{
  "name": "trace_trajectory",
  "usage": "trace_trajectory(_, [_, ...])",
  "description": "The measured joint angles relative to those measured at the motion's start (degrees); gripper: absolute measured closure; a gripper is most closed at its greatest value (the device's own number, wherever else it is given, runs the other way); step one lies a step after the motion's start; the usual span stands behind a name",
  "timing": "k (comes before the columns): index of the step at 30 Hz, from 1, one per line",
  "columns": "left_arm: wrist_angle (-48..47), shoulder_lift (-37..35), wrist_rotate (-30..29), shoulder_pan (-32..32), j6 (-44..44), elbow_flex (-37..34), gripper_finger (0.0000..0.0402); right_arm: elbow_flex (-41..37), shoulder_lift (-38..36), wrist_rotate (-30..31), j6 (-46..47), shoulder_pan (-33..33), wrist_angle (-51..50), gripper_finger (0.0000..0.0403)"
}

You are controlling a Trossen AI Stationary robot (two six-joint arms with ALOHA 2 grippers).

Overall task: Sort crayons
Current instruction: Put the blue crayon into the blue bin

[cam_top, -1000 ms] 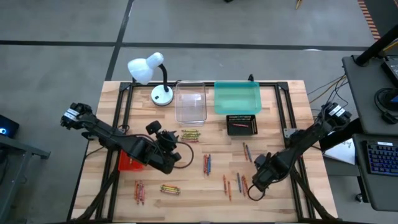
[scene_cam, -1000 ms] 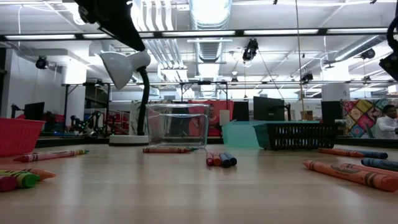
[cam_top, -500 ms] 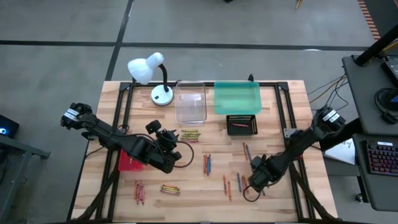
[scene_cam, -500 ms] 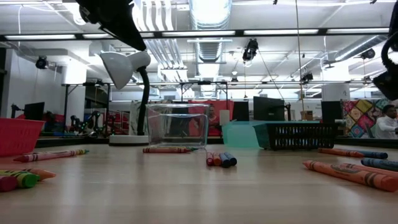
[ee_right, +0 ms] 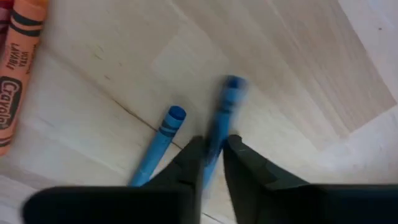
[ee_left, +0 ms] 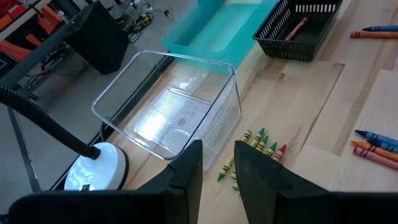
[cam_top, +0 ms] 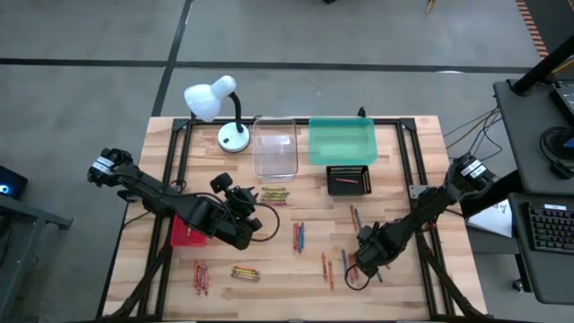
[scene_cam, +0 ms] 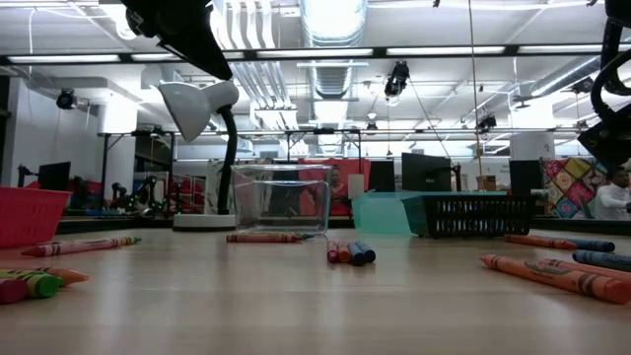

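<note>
The step in hand is a pickup: the right gripper [ee_right: 210, 152] is down at the table's [cam_top: 421, 144] front right, its fingers pinched on a blue crayon [ee_right: 225, 112] that shows blurred between them, with a second blue crayon [ee_right: 160, 138] lying just beside on the wood. An orange crayon [ee_right: 15, 68] near them reads "Crayola" on its wrapper. The left gripper [ee_left: 217, 168] waits above the middle left of the table, fingers close together with nothing between them, looking over a yellow-green bunch [ee_left: 252, 146] beside the clear tray [ee_left: 168, 112]. Other crayons lie scattered: a red and blue group [cam_top: 299, 236] at centre, more [cam_top: 201, 275] at front left. A black basket [cam_top: 350, 179] already holds a red one, and a teal tray [cam_top: 342, 141] stands behind it. Next, I judge, the right arm must lift the blue crayon clear without dragging its neighbour and carry it to whichever tray takes blue; which one that is cannot be told.
</note>
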Motion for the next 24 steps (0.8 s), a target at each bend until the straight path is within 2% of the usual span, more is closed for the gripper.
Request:
trace_trajectory(2, [0.0, 0.0, 0.0, 0.0, 0.0, 0.0, 0.0326, 0.0, -0.1, 0.1, -0.9, -0.2, -0.2, 0.0386])
trace_trajectory(7, [0.0, 0.0, 0.0, 0.0, 0.0, 0.0, 0.0326, -0.2, -1.5, 0.8, -2.5, -1.1, -1.7, 0.0389])
trace_trajectory(13, [0.0, 0.0, 0.0, 0.0, 0.7, 0.0, 0.0326, 0.0, -6.3, 6.8, -4.0, -3.6, -6.2, 0.0391])
trace_trajectory(19, [-0.1, 0.0, 0.0, 0.0, 2.6, -0.2, 0.0326, 2.7, -12.8, 12.1, -9.5, -8.6, -7.3, 0.0391])
trace_trajectory(24, [-0.1, 0.0, 0.0, 0.0, 4.9, -0.3, 0.0326, 6.9, -16.6, 15.1, -17.9, -14.7, -7.1, 0.0391])
